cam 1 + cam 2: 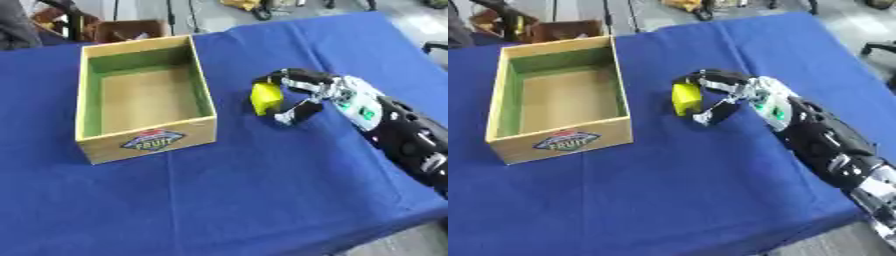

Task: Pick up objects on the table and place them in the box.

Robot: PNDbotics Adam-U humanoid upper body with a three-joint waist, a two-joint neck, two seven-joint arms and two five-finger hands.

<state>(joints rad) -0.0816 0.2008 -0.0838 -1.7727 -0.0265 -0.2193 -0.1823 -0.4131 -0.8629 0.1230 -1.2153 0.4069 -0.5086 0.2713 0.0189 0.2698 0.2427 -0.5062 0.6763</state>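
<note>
Table (262,200) under one blue cloth, filling most of the view, slightly askew. One wooden box (144,145), open-topped, on the left half of the cloth: rectangular, long axis running away from the camera and leaning a little left, green inner walls, bare tan floor, a label reading "FRUIT" on the near short wall. Nothing inside. One robot arm, black with silver joints, entering from the right edge and reaching leftward toward the centre. Right hand (308,95) at its end, just right of the box, fingers and thumb curled round one small yellow object (265,98). Object blocky, about as wide as it is tall, standing roughly upright in the grasp, apart from the box wall, near the cloth; contact with the cloth impossible to tell. Left hand nowhere in either view.
</note>
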